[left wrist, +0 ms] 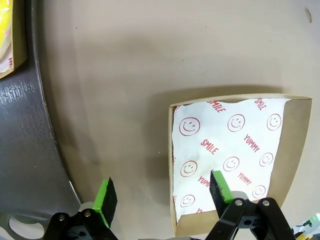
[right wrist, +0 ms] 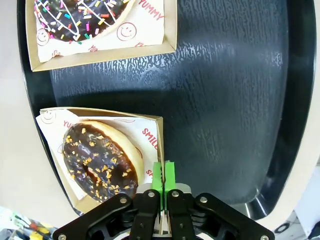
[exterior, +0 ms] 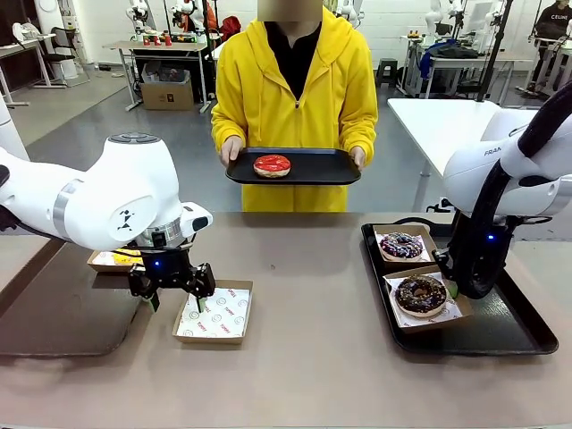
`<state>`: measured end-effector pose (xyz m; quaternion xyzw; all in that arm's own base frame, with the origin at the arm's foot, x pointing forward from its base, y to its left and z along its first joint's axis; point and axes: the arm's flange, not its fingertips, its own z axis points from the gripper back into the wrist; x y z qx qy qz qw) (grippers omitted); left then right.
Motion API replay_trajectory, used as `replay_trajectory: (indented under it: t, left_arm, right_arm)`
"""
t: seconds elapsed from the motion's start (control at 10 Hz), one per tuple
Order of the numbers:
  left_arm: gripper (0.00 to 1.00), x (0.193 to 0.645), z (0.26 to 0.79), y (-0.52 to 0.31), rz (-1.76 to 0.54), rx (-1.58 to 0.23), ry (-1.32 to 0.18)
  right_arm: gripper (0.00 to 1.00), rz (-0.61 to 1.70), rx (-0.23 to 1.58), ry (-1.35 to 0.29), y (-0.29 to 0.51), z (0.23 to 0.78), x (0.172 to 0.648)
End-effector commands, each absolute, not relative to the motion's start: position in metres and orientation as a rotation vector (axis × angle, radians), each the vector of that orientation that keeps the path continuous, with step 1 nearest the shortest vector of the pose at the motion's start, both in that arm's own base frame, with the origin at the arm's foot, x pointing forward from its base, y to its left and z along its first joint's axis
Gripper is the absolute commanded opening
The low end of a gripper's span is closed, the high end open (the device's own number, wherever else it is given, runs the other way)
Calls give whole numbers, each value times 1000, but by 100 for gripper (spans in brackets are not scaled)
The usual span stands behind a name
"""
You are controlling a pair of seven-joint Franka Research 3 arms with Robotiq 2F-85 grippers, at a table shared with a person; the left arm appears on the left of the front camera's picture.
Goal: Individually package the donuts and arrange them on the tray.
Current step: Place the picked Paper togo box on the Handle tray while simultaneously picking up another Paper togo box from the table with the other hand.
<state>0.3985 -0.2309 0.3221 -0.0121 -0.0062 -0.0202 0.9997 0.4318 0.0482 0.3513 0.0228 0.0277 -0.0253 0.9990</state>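
Lower left of the front view: left gripper (exterior: 172, 290), jaws spread wide and empty, hanging low at the near-left edge of an empty square cardboard box lined with smiley-printed paper (exterior: 215, 314), one green pad (left wrist: 220, 186) over the paper and the other off to the side over bare brown tabletop (exterior: 304, 357) — seemingly astride the box wall, to hold or steady it for a donut. Top centre: glossy red ring donut (exterior: 272, 165) lying flat, hole up, no long axis to speak of, on a small black tray (exterior: 331, 168) held level in a person's two hands, probably offered for boxing. Right side: large black tray (exterior: 500, 331) carrying two filled boxes, sprinkled dark donut (exterior: 401, 245) farther back, chocolate-brown donut (exterior: 421, 294) nearer, both flat with holes up, likely finished. Right gripper (right wrist: 162, 181), jaws shut on the nearer box's thin wall, holding it. At far left, a yellow-glazed donut (exterior: 121, 256) in its box, mostly hidden behind the left arm.
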Motion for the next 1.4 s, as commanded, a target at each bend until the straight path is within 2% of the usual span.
replay_trajectory:
  t: [0.0,0.1,0.2,0.3,0.4,0.5,0.6,0.7,0.8,1.0,1.3]
  left_arm:
    - [97,401,320,-239,-9,-14,-39]
    - [97,400,322,-239,-8,-32,-43]
    - [37,400,325,-238,-16,-39,-40]
    - [37,400,326,-238,-17,-40,-39]
    - [0,399,327,-238,-14,-45,-35]
    - [33,399,328,-238,-13,-47,-34]
    - [0,400,329,-238,-10,-45,-36]
    - [0,401,328,-238,-8,-43,-34]
    - [0,401,328,-238,-8,-43,-31]
    - [0,402,327,-238,-6,-46,-27]
    - [0,402,326,-238,-6,-50,-22]
  right_arm:
    - [2,-59,66,50,53,351,435]
    - [2,-57,68,48,53,352,434]
    - [7,-53,78,55,53,352,434]
    - [61,-45,84,60,53,352,434]
    - [67,-43,87,62,53,353,434]
    - [100,-44,88,64,53,353,433]
    - [100,-45,89,65,53,354,434]
    - [100,-45,91,67,53,354,434]
    - [84,-45,92,70,53,354,434]
    - [100,-44,94,76,53,353,433]
    - [100,-45,98,83,52,353,432]
